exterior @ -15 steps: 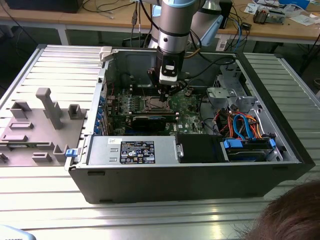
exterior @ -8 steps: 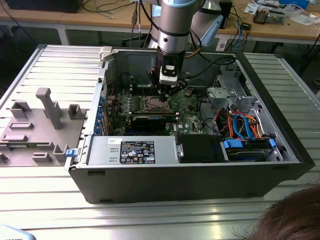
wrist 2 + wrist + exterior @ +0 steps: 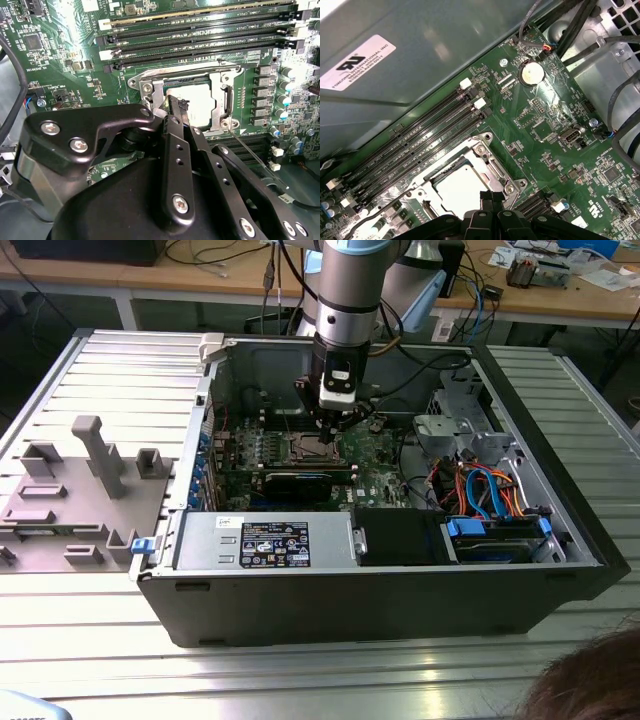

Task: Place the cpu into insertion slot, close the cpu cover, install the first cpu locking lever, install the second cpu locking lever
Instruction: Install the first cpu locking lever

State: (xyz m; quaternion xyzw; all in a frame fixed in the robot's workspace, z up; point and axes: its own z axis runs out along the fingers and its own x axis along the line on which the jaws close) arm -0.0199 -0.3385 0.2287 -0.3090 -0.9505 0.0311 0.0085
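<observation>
In the second wrist view the gripper (image 3: pixel 176 107) has its fingers drawn together, tips down at the edge of the insertion slot (image 3: pixel 187 107) and empty. The cpu (image 3: pixel 197 106) lies seated inside it, with the cpu cover (image 3: pixel 222 102) shut flat around it (first steps done, I judge). A thin lever (image 3: pixel 250 152) beside the slot looks unlatched, so hooking it down seems the step in hand

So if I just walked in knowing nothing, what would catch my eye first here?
Probably the open computer case lying on the ribbed metal table, with the robot arm reaching down into it. Its black gripper hangs right over the insertion slot on the green motherboard, where the silvery cpu lies framed by the cpu cover.
</observation>
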